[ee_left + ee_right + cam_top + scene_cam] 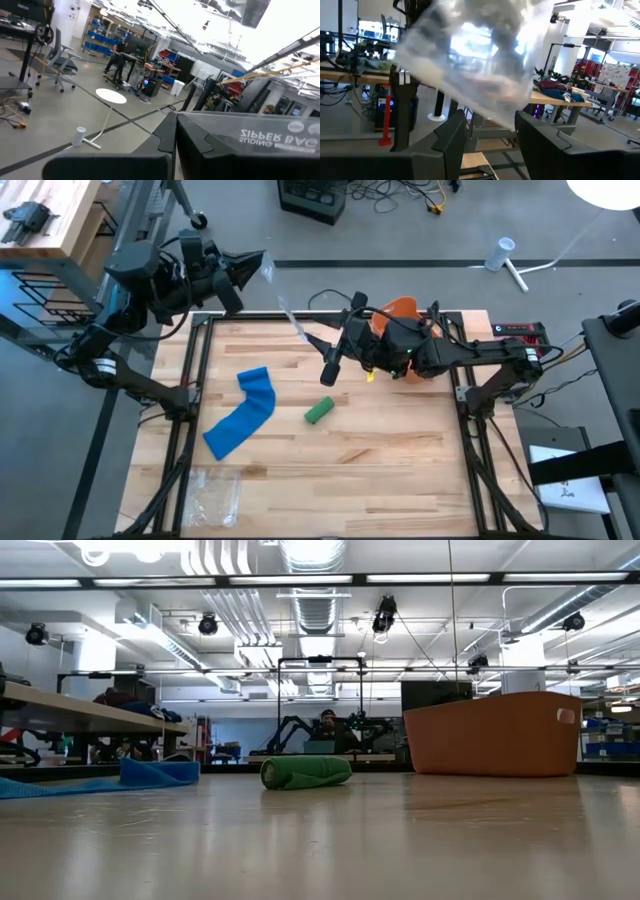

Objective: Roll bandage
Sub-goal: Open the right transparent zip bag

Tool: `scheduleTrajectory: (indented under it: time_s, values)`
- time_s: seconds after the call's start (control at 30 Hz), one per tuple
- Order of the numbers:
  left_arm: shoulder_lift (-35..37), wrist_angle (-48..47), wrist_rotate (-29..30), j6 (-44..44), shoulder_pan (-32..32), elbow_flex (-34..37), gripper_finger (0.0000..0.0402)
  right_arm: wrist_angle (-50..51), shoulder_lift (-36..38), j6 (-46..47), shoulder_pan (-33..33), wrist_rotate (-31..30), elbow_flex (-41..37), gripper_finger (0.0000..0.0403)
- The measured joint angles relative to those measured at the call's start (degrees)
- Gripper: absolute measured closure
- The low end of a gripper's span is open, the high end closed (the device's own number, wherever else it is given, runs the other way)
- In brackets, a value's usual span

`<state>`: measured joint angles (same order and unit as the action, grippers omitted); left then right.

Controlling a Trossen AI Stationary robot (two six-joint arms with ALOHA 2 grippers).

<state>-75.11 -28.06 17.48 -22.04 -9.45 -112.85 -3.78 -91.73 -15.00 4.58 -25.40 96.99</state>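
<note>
Right fingers [330, 368] above green bandage roll [319, 411]

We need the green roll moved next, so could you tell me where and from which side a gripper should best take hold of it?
Grip the green bandage roll across its middle, coming straight down from above. It lies on its side on the bare table, apart from the blue bandage, so fingers can probably straddle its short round width.

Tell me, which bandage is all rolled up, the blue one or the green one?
The green bandage is rolled into a small tight cylinder lying on its side. The blue bandage beside it lies spread out loose and flat on the table.
</note>
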Motion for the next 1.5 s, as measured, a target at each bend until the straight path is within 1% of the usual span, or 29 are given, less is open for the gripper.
scheduleTrajectory:
  time_s: [0.1,0.17,0.23,0.3,0.4,0.5,0.57,0.67,0.73,0.83,0.87,0.9,0.97,1.07,1.2,1.27,1.33,1.43,1.5]
  values:
    - [-0.11,1.03,0.03,-0.44,-0.02,0.04,0.0401,0.58,-0.83,-0.07,0.00,-0.29,-0.31,0.0238]
    - [-0.24,1.51,0.01,-0.89,0.00,0.06,0.0401,-2.64,-2.23,-0.03,0.00,-0.42,-0.13,0.0239]
    - [-0.37,1.47,0.01,-1.14,0.00,0.06,0.0401,-4.62,-2.53,-0.12,0.02,-2.51,-0.26,0.0239]
    - [-0.44,1.44,0.01,-1.23,0.00,0.06,0.0401,-9.56,-3.59,-0.49,0.02,-3.67,-0.18,0.0240]
    - [-0.46,1.43,0.03,-1.23,0.00,0.06,0.0401,-13.89,-3.83,-1.16,0.02,-4.24,-0.11,0.0240]
    - [-0.41,1.48,0.01,-1.21,0.00,0.06,0.0401,-15.16,-3.84,-1.33,0.02,-3.18,-0.13,0.0241]
    - [-0.51,1.49,0.01,-0.94,0.00,0.06,0.0401,-14.92,-3.84,-0.32,0.06,-4.55,-0.13,0.0248]
    - [-0.51,1.38,0.01,-0.60,-0.02,0.06,0.0401,-14.07,-3.84,1.06,0.02,-6.55,-0.13,0.0278]
    - [-0.51,1.48,0.01,0.26,0.00,0.06,0.0401,-13.42,-3.68,2.27,-0.02,-6.71,-0.13,0.0315]
    - [-0.51,1.24,-0.01,1.98,-0.02,0.06,0.0401,-12.06,-3.41,4.05,0.00,-6.70,-0.13,0.0381]
    - [-0.51,1.08,-0.01,3.01,-0.02,0.08,0.0401,-11.39,-3.27,4.16,0.04,-6.71,-0.12,0.0391]
    - [-0.51,0.92,-0.07,4.21,0.00,0.08,0.0401,-10.03,-3.03,4.45,0.04,-7.09,0.10,0.0393]
    - [-0.51,0.41,-0.46,6.73,0.00,0.08,0.0402,-6.22,-2.55,5.82,0.02,-8.60,1.19,0.0393]
    - [-0.47,-0.51,-1.36,12.04,0.00,0.08,0.0396,2.95,-1.18,8.90,-0.02,-9.18,3.52,0.0399]
    - [0.21,-3.81,-1.54,19.71,-0.01,0.10,0.0369,18.26,0.59,15.87,0.00,-8.70,7.67,0.0400]
    - [0.61,-6.58,-1.54,22.37,-0.02,0.10,0.0350,29.16,1.16,20.22,0.02,-7.92,10.56,0.0401]
    - [0.94,-9.87,-1.53,24.47,-0.31,0.10,0.0328,40.38,1.19,24.46,-0.02,-5.62,14.08,0.0401]
    - [0.96,-14.95,-1.54,25.15,-0.50,0.10,0.0292,56.76,1.09,30.58,-0.24,-2.62,18.49,0.0401]
    - [0.81,-17.18,-1.60,25.20,-0.50,0.12,0.0268,64.98,1.08,34.26,-0.24,-0.73,19.85,0.0400]
